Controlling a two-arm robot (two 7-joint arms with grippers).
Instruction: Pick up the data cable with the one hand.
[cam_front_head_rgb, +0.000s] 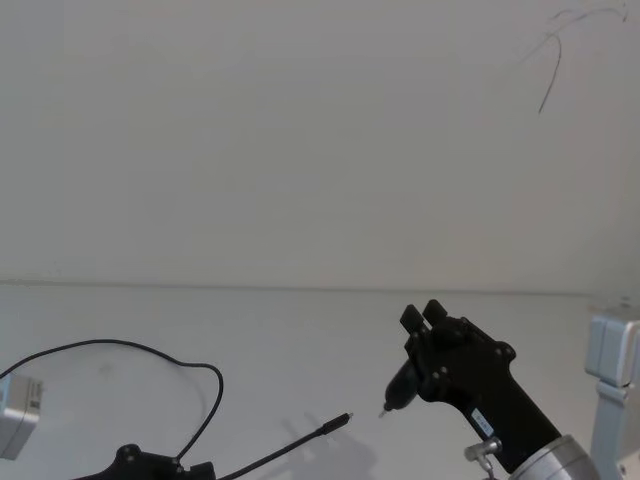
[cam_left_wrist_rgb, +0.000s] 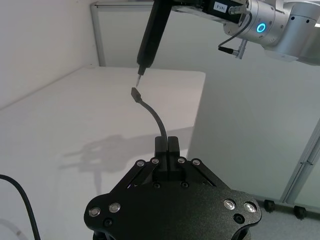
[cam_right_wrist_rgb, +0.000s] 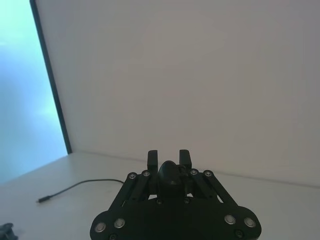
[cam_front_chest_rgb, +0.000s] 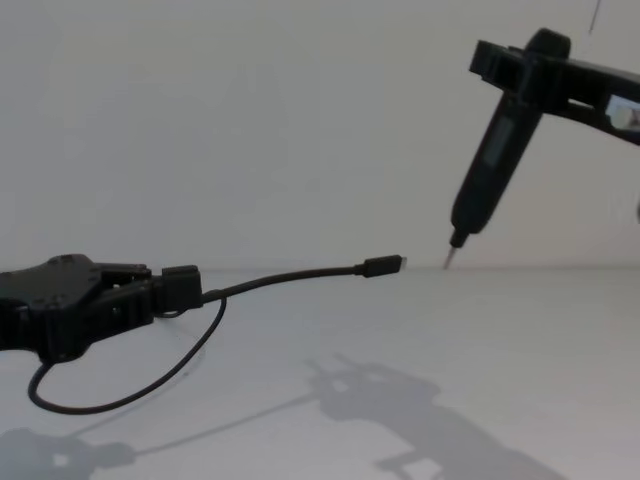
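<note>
My left gripper (cam_front_chest_rgb: 180, 285) is shut on the data cable (cam_front_chest_rgb: 290, 278) and holds it above the white table. The thin black cable arcs forward from the fingers (cam_left_wrist_rgb: 167, 145) to its small plug (cam_front_chest_rgb: 380, 266), whose metal tip points at the right arm. Behind the gripper the rest of the cable (cam_front_head_rgb: 150, 350) loops over the table. My right gripper (cam_front_head_rgb: 423, 315) hovers to the right, shut on a slim dark pen-like tool (cam_front_chest_rgb: 490, 170). The tool's point hangs just beyond the plug (cam_left_wrist_rgb: 135, 93), a small gap apart. The right wrist view shows the data cable (cam_right_wrist_rgb: 75, 189) far off.
The white table (cam_front_head_rgb: 320, 330) runs back to a plain wall. A grey box (cam_front_head_rgb: 15, 415) sits at the table's left edge and a silver post (cam_front_head_rgb: 612, 360) stands at the right. The table's edge (cam_left_wrist_rgb: 200, 100) drops off to the floor.
</note>
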